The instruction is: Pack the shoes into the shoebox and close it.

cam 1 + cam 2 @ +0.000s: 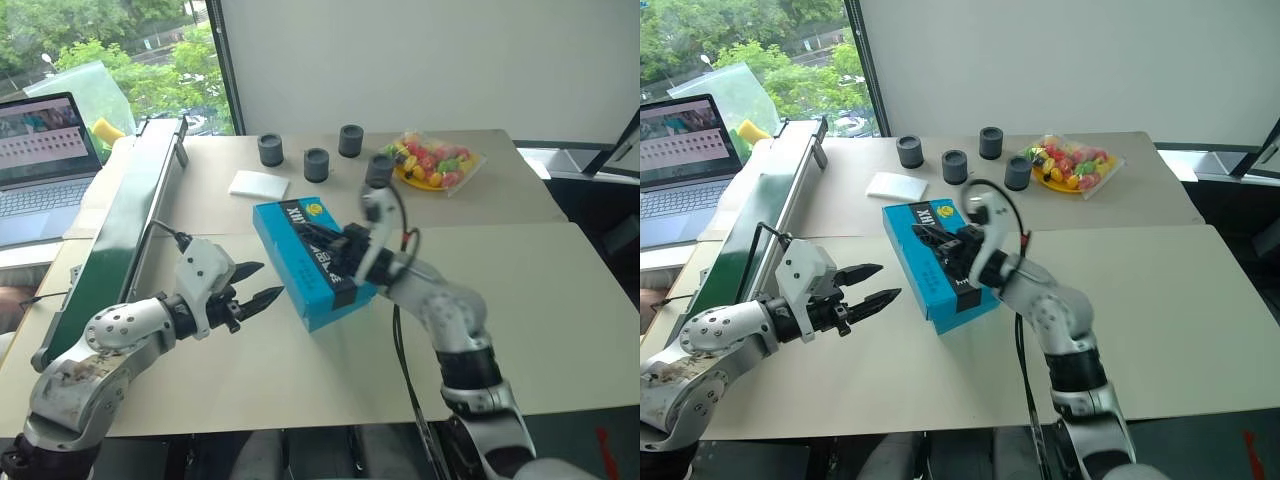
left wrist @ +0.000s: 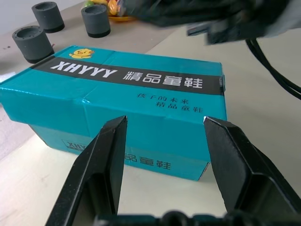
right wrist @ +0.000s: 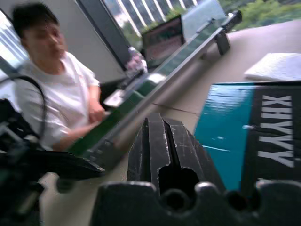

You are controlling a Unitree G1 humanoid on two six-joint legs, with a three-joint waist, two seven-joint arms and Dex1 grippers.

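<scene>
The turquoise shoebox (image 1: 295,275) lies with its lid on top in the middle of the table, white lettering on a black band along the top. The shoes are out of view. My left gripper (image 1: 272,279) stands open just left of the box, level with its side wall, and its two black fingers (image 2: 101,160) frame that wall without touching it. My right gripper (image 1: 318,240) is shut with nothing in it and is held above the lid, pointing left. The right wrist view shows its closed fingers (image 3: 162,136) beside the box's edge (image 3: 225,127).
Several dark cylinders (image 1: 270,149), a flat white pad (image 1: 258,184) and a bag of colourful sweets on a yellow plate (image 1: 432,160) sit behind the box. A long green rail (image 1: 120,230) runs along the left, with a laptop (image 1: 40,160) and a seated person (image 3: 51,94) beyond.
</scene>
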